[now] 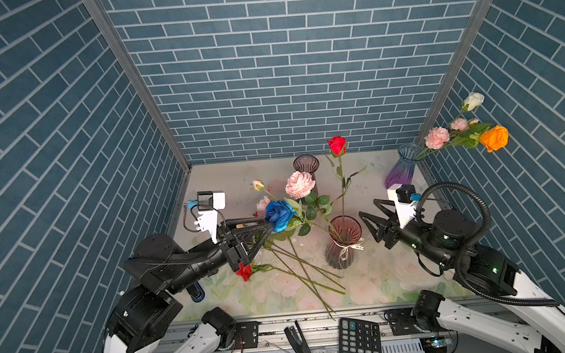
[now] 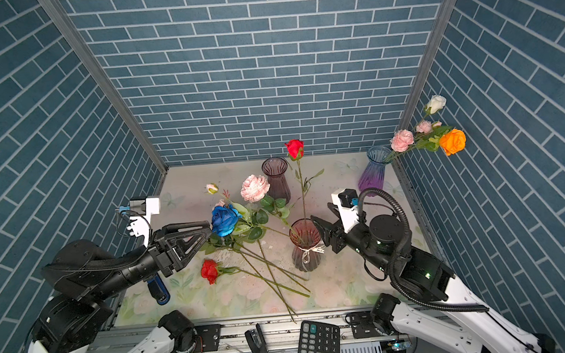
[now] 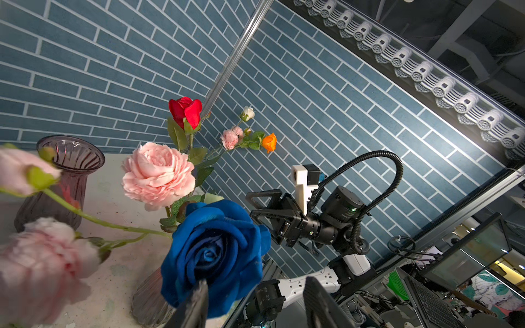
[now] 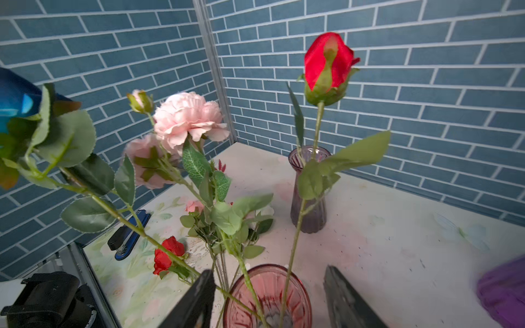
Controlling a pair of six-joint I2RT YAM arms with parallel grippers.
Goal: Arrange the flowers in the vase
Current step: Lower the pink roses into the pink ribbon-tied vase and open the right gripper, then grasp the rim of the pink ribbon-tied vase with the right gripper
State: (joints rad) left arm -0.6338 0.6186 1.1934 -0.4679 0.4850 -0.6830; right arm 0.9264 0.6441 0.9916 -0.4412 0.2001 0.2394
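Note:
A pink glass vase point(image 1: 340, 255) stands mid-table. It holds an upright red rose point(image 1: 336, 145), a leaning pink peony point(image 1: 299, 184) and a blue rose point(image 1: 279, 215). Another red rose point(image 1: 245, 271) lies on the table among several long loose stems. My left gripper point(image 1: 268, 225) is open, with its tips just beside the blue rose bloom point(image 3: 216, 250) and nothing between the fingers. My right gripper point(image 1: 368, 208) is open too, close to the vase's right side. In the right wrist view its fingers stand either side of the vase rim point(image 4: 301, 286), gripping nothing.
A dark purple vase point(image 1: 306, 168) stands empty at the back. A blue-purple vase point(image 1: 403, 169) at the back right holds white, pink and orange flowers point(image 1: 493, 138). A blue stapler point(image 1: 196, 292) lies under my left arm. A black stapler point(image 1: 297, 341) and a calculator point(image 1: 359, 342) sit on the front rail.

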